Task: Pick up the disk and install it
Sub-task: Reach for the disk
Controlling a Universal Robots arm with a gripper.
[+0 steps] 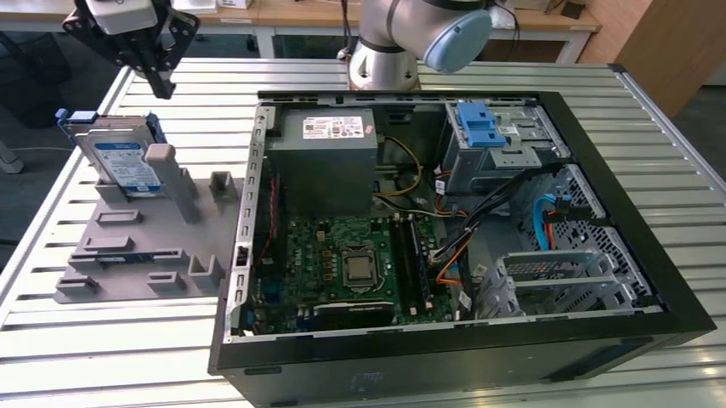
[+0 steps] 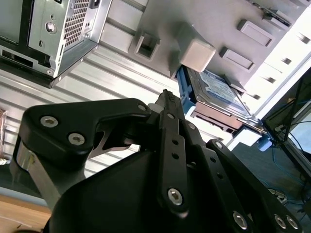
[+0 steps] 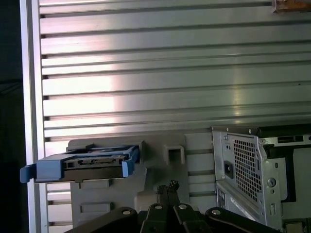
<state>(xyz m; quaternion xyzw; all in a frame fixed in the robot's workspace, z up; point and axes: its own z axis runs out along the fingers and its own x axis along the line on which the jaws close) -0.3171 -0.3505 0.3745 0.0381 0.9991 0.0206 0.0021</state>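
The disk (image 1: pixel 119 157) stands on edge in a grey holder plate (image 1: pixel 125 251) at the exterior view's left; it is silver-grey with a white-and-blue label and blue rails. My black gripper (image 1: pixel 162 85) hangs above and a little behind it, apart from it, fingers pressed together on nothing. In the second wrist view the disk (image 2: pixel 214 92) lies beyond the shut gripper (image 2: pixel 167 97). The first wrist view has the disk's blue-railed end (image 3: pixel 92 162) off to one side of the gripper (image 3: pixel 168 187).
An open computer case (image 1: pixel 635 195) takes up the middle and the exterior view's right, holding a motherboard (image 1: pixel 352 263), a grey power supply box (image 1: pixel 329 161) and a blue latch bracket (image 1: pixel 482 127) on the drive cage. All rest on a slatted metal table (image 1: pixel 102 348). The arm's base (image 1: pixel 386 51) stands behind the case.
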